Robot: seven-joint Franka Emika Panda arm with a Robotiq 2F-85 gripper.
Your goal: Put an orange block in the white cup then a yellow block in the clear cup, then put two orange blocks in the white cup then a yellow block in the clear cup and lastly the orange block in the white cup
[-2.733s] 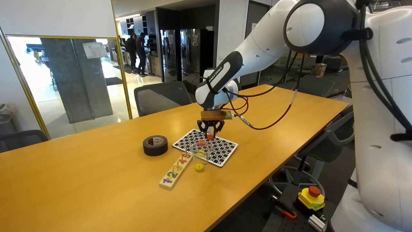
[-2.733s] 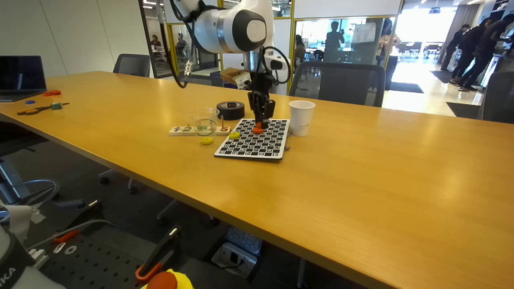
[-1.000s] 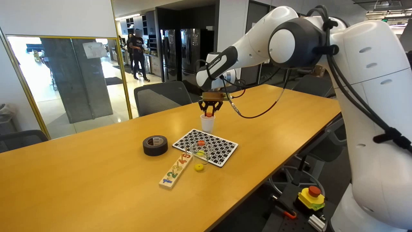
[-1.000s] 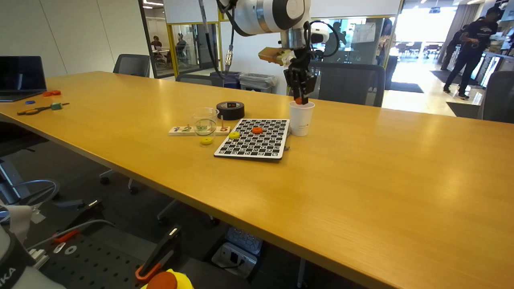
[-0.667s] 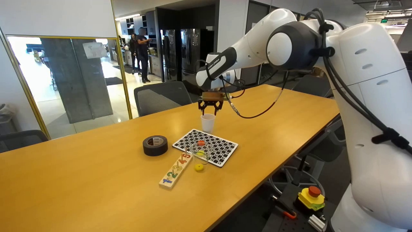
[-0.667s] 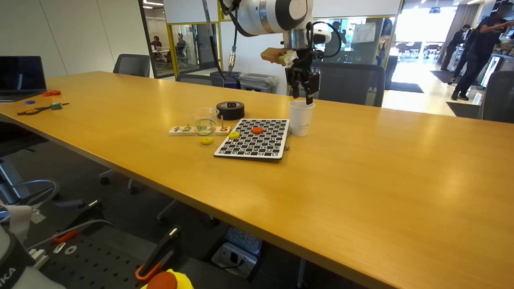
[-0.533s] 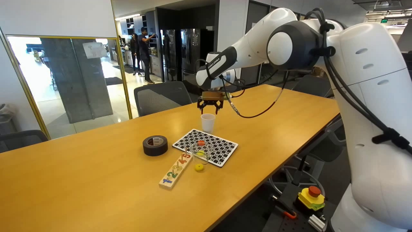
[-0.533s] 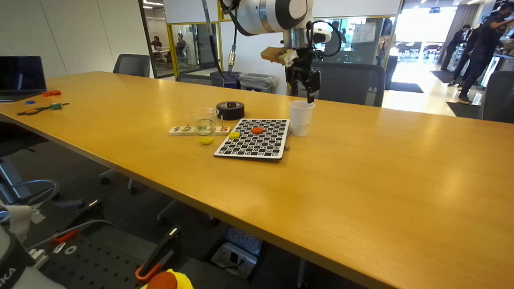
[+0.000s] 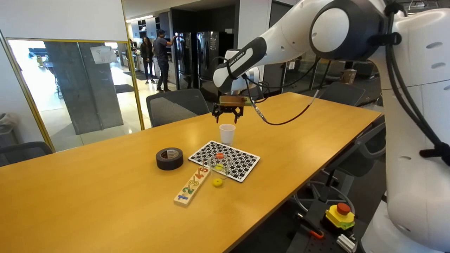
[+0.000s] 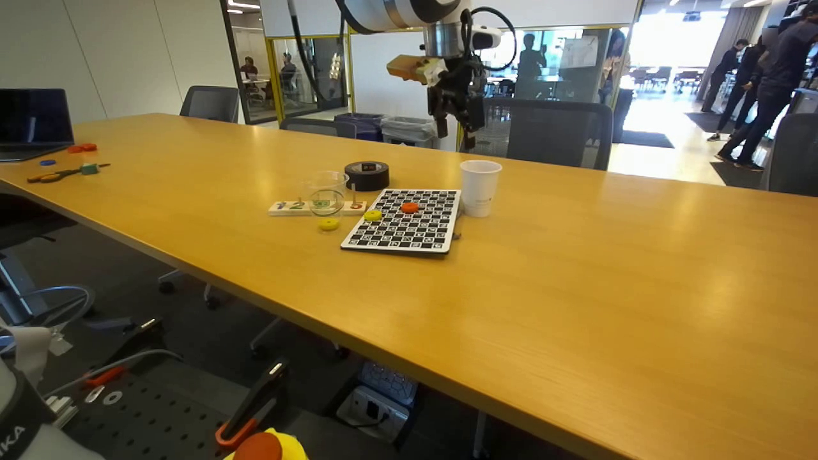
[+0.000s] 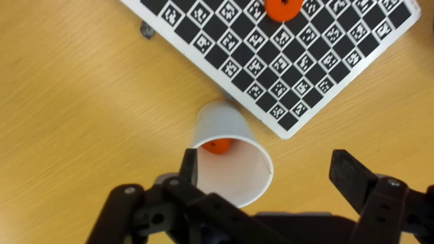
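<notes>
I hold the black two-fingered gripper [image 9: 226, 120] above the slightly tapered, opaque white cup [image 10: 478, 191], apart from its rim in both exterior views. My jaws are set wide, with nothing gripped. The white cup stands upright on the golden-brown wooden tabletop [image 10: 575, 287], just beside the flat, black-and-white checkered board [image 10: 409, 235]. My wrist view looks into that cup, where a small round orange block [image 11: 217, 146] lies down inside; whether more sit beneath it I cannot tell. A second orange block [image 10: 409, 207], round with a centre hole, rests on the checkered board. A small round yellow block [image 10: 372, 216] lies on the board too, close to its edge. A second yellow block [image 10: 328, 224] shows at the foot of the faint, colourless clear cup [image 10: 326, 191], which stands upright; I cannot tell for certain whether the block is inside. Near the board I also have a pale wooden strip [image 9: 192, 186] with coloured numerals and a thick black tape roll [image 9: 169, 162].
</notes>
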